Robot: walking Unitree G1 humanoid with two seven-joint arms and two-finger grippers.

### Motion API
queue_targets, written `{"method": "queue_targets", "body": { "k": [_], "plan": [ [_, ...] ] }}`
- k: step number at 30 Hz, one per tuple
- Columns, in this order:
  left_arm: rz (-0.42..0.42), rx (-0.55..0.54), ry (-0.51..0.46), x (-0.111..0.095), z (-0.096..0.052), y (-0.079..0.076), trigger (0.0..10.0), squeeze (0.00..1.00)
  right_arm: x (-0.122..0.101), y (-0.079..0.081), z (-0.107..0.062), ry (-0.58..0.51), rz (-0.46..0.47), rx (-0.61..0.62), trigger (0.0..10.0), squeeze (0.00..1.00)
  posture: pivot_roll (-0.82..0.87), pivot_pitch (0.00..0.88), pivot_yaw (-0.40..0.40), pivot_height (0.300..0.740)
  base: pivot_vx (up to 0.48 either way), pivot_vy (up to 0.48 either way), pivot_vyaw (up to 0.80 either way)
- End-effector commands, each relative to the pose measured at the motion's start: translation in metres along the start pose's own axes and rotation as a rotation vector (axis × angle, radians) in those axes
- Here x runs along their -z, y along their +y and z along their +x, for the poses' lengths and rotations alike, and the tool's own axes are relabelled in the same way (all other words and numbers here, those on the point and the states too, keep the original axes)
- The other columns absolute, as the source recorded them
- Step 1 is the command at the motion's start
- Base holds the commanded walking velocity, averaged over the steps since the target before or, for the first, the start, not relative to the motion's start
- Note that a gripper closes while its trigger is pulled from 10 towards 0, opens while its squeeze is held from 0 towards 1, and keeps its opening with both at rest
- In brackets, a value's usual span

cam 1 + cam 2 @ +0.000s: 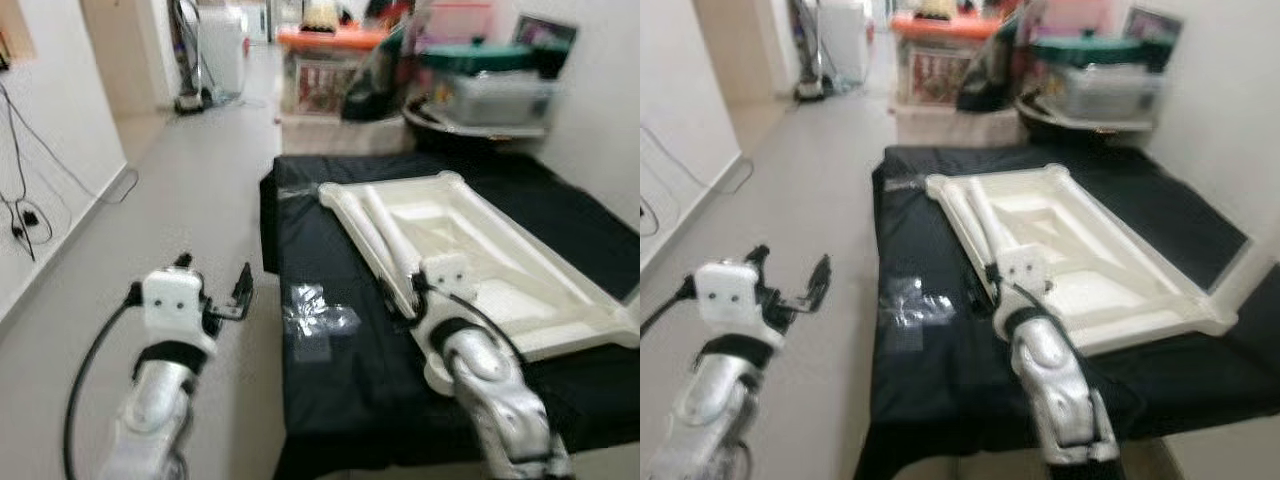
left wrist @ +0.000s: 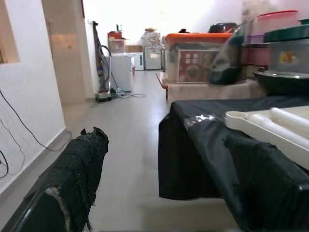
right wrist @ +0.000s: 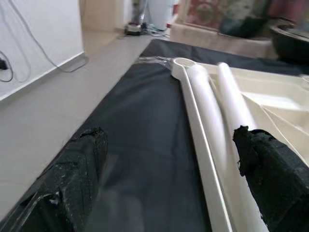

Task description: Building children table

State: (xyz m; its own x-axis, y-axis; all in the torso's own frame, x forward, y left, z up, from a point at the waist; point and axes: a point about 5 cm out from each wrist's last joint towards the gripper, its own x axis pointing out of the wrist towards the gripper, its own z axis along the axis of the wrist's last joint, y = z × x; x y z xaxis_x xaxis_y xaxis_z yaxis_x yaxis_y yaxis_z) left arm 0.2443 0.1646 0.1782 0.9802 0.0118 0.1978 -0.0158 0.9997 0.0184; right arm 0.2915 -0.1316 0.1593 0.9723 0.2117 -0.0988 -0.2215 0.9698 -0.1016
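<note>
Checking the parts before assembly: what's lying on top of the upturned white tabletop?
Two white legs lie along the tabletop's left edge. The right claw covers their near ends.

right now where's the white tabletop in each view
Left eye: white tabletop right of centre on the black cloth.
Right eye: centre.
Left wrist: right edge.
Right wrist: right half.
Shared landmark: orange-lidded box.

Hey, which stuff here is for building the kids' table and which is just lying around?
For the job: white table top, two white legs lying on it, black sheet.
Lying about: storage boxes, clear plastic wrap, wall cables.
</note>
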Motion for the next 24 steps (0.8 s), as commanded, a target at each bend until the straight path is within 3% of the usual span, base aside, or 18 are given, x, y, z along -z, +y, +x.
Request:
{"method": "queue_targets", "body": {
  "k": [1, 14, 16, 18, 22, 24],
  "plan": [
    [-0.019, 0.025, -0.005, -0.001, 0.001, -0.006, 10.0, 0.0, 0.0, -0.01, -0.001, -0.001, -0.015, 0.038, 10.0, 0.0, 0.06, 0.0, -0.086, 0.74, 0.255, 0.0, 0.0],
    [-0.01, 0.032, -0.001, 0.003, 0.002, -0.008, 10.0, 0.0, 0.002, -0.024, -0.005, 0.026, -0.051, 0.06, 10.0, 0.0, 0.04, 0.0, -0.089, 0.74, 0.04, 0.0, 0.0],
    [-0.008, 0.035, 0.003, 0.004, 0.002, -0.008, 10.0, 0.0, 0.003, -0.026, -0.007, 0.047, -0.038, 0.057, 10.0, 0.0, 0.04, 0.0, -0.09, 0.74, 0.0, 0.0, 0.0],
    [-0.002, 0.041, 0.014, 0.007, 0.001, -0.009, 10.0, 0.0, 0.008, -0.036, -0.018, 0.107, 0.071, 0.048, 10.0, 0.0, 0.03, 0.0, -0.088, 0.74, 0.0, 0.0, 0.0],
    [-0.002, 0.043, 0.018, 0.009, 0.001, -0.009, 10.0, 0.0, 0.009, -0.043, -0.023, 0.122, 0.088, 0.06, 10.0, 0.0, 0.03, 0.0, -0.088, 0.74, 0.0, 0.0, 0.0],
    [-0.003, 0.046, 0.019, 0.01, 0.002, -0.01, 10.0, 0.0, 0.011, -0.054, -0.028, 0.152, 0.118, 0.073, 10.0, 0.0, 0.03, 0.0, -0.088, 0.74, 0.0, 0.0, 0.0]
  ]
}}
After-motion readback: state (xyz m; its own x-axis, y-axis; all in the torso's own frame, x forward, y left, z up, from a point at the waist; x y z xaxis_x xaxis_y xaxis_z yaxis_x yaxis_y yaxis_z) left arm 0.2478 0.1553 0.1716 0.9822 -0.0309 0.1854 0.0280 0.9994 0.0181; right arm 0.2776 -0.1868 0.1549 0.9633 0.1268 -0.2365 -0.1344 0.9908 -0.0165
